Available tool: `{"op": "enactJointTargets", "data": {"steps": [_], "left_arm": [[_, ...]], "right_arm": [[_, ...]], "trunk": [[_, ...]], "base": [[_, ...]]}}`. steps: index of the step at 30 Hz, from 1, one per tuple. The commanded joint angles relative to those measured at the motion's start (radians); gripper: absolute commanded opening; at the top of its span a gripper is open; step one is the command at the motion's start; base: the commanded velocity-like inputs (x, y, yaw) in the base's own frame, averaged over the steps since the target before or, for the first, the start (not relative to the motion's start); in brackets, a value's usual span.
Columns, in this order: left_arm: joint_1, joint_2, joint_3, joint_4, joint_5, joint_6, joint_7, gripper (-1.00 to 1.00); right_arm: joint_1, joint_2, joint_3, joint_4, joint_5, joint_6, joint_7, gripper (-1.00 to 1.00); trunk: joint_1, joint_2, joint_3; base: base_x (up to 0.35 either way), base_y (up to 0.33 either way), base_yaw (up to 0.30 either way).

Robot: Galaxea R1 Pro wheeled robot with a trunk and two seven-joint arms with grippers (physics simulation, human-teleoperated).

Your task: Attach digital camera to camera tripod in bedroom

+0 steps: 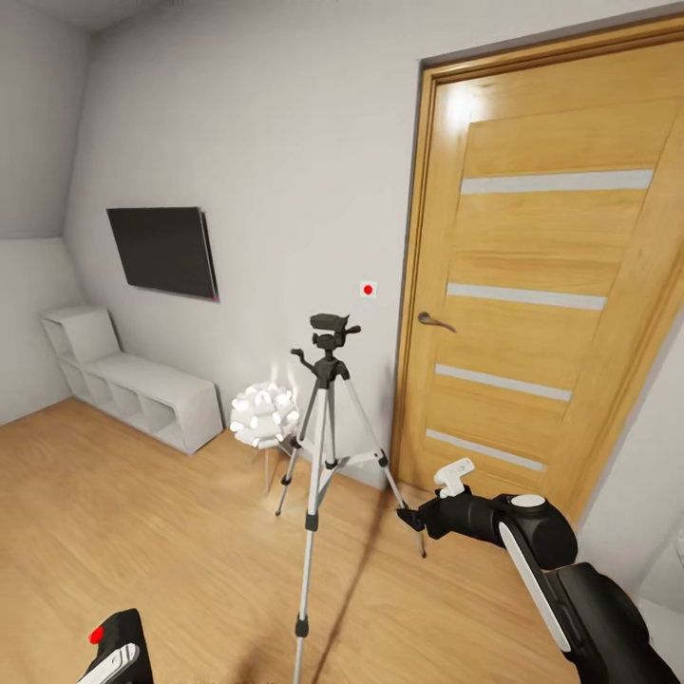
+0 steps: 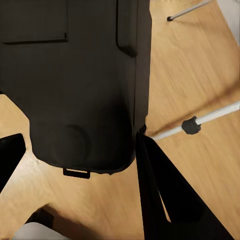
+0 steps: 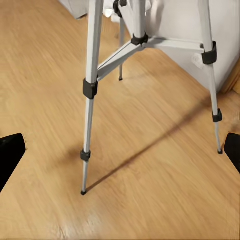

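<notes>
Head view: camera tripod [image 1: 325, 446] stood on wood floor [image 1: 142, 532] before the door [image 1: 551, 285], white lamp [image 1: 264, 414] behind it; digital camera [image 1: 119, 641], red button up, at left gripper [image 1: 114, 660].
Left wrist view: jaws closed on the digital camera [image 2: 75, 80]; no readable lettering.
Right wrist view: right gripper [image 3: 120, 150] jaws spread, empty; tripod legs [image 3: 90, 90] ahead.

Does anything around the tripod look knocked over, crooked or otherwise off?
Nothing stands out. The camera tripod stands upright on the wood floor with its legs spread, head bare. The digital camera is in the left tool, not yet mounted.
</notes>
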Motion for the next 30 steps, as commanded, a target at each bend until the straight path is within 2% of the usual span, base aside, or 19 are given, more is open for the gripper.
{"op": "enactJointTargets", "data": {"steps": [1,24,30], "left_arm": [[0.0,0.0,0.0,-0.002,0.007,0.005,0.007,-1.0],[0.0,-0.001,-0.001,0.002,0.006,0.003,0.016,-1.0],[0.001,0.0,-0.001,0.002,0.006,0.003,0.017,-1.0]], "right_arm": [[-0.001,-0.001,0.001,-0.001,0.0,0.005,0.001,1.0],[0.013,-0.005,-0.001,-0.001,0.001,0.003,0.001,1.0],[0.011,-0.005,-0.011,-0.001,0.001,0.005,0.001,1.0]], "trunk": [[-0.004,0.006,0.002],[-0.092,0.167,0.074],[-0.115,0.209,0.093]], "base": [[0.0,0.0,0.254],[0.0,0.0,0.273],[0.0,0.0,0.153]]}}
